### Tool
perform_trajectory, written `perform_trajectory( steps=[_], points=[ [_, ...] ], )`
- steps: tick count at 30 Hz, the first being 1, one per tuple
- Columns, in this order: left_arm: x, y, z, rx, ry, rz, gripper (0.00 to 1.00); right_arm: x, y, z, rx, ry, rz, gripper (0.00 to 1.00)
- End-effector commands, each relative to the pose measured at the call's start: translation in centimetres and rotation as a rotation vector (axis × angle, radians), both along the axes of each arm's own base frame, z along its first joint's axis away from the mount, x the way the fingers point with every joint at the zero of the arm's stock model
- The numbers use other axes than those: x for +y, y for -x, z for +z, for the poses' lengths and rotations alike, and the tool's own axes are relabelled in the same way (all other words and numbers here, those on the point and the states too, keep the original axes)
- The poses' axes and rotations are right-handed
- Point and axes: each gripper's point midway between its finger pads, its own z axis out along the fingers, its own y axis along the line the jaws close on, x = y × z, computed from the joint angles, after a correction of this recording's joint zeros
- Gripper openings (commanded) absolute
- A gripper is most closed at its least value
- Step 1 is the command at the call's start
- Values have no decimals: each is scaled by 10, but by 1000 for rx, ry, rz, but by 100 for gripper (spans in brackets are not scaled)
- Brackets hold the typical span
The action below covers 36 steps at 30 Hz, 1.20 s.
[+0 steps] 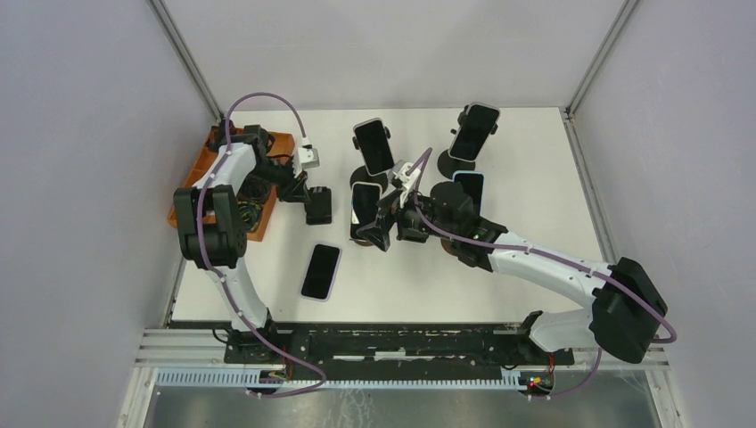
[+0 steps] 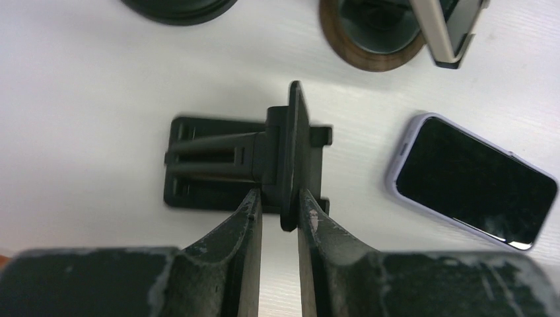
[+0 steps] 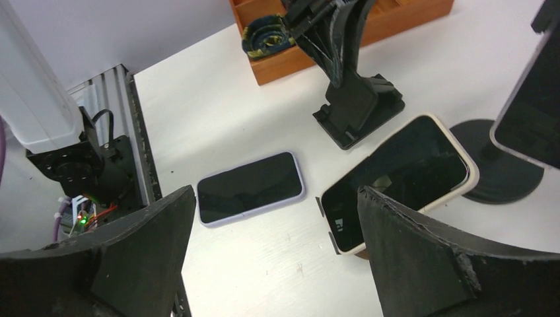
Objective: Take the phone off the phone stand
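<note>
Right wrist: phone [image 3: 396,175] just ahead of right tool [image 3: 276,198]

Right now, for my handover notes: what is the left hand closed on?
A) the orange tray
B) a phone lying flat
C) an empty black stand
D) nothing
C: the left hand pinches the plate of the empty black stand; the lilac-cased phone lies flat beside it.
</note>
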Motion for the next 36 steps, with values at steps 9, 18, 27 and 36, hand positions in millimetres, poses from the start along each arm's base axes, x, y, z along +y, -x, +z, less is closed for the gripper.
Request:
perform_trajectory(
  steps=[9, 18, 27, 36],
  points=[
    [12, -32, 16, -128, -15, 25, 55, -10, -28, -21, 72, 34, -184, 98],
    [7, -15, 113, -229, 21, 40, 100, -13, -50, -48, 138, 85, -313, 98],
    [24, 2, 193, -331, -33, 283, 100, 10, -70, -71, 175, 64, -331, 98],
    [26, 22, 216, -384, 39, 482, 100, 21, -86, -103, 206, 92, -369, 98]
  ],
)
